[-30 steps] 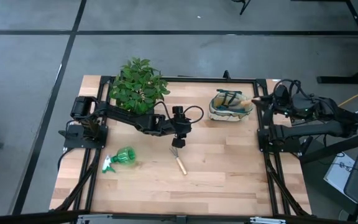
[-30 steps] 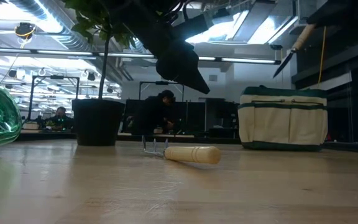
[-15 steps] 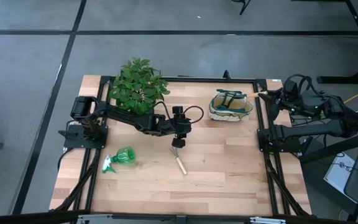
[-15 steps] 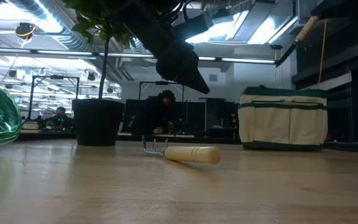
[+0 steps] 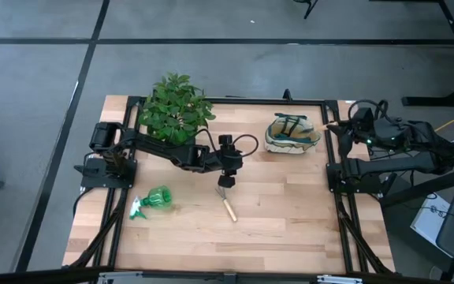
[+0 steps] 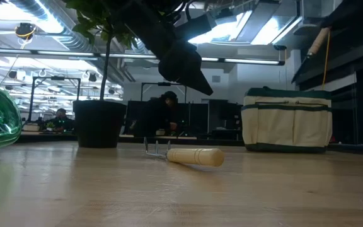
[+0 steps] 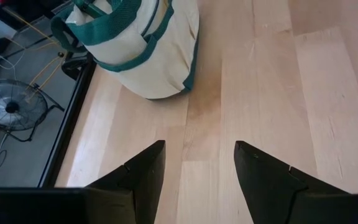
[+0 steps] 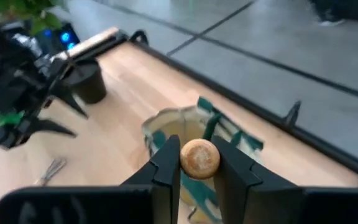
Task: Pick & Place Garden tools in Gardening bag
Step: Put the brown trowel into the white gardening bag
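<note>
The wooden table [image 5: 274,213] carries a plant pot [image 6: 99,123], spray bottle [image 5: 153,201], hand rake [image 5: 227,202] and gardening bag [image 5: 292,134].

Rake [image 5: 228,207] table centre; spray bottle [image 5: 151,201] left; bag [image 5: 292,135] back right.

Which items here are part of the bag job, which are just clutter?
Job: bag; rake; spray bottle; wooden-handled tool clamped in right gripper; left gripper open above rake.
Clutter: plant, its pot.

In the right wrist view, the gripper [image 8: 199,163] hides all but the wooden handle's [image 8: 199,157] round end.
</note>
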{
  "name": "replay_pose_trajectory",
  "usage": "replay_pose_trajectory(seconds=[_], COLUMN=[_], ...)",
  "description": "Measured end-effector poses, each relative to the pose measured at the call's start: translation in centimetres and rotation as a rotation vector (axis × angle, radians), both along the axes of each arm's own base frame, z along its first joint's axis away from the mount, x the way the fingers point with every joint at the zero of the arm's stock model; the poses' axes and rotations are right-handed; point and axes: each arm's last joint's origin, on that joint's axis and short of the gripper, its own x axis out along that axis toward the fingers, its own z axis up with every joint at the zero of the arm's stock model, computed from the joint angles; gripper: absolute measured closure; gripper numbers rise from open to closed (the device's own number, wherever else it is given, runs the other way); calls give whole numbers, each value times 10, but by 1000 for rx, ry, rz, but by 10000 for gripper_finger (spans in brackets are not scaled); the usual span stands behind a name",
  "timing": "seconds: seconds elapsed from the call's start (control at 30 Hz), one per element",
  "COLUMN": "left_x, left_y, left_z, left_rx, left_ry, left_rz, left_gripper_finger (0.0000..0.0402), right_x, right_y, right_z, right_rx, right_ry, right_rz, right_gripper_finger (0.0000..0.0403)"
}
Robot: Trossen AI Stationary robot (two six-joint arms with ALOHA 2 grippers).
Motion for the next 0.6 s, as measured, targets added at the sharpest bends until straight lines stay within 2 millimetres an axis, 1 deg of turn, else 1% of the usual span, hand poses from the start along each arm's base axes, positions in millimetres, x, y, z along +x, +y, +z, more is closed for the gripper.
replay_pose_trajectory(seconds=[0.23,0.5,0.6], left_x=[1,1,1], left_y=[0,1,2], left_z=[1,1,1], left_rx=[1,32,55], left_ry=[-13,4,17], left_rz=[0,-23,-37], left_gripper_finger=[213,215,216], right_x=[2,1,4], right_y=[4,4,4], right_z=[-1,-2,-7], right_rx=[72,95,96], right_ry=[-2,11,15], right_rz=[119,133,132], right_gripper_finger=[335,335,335])
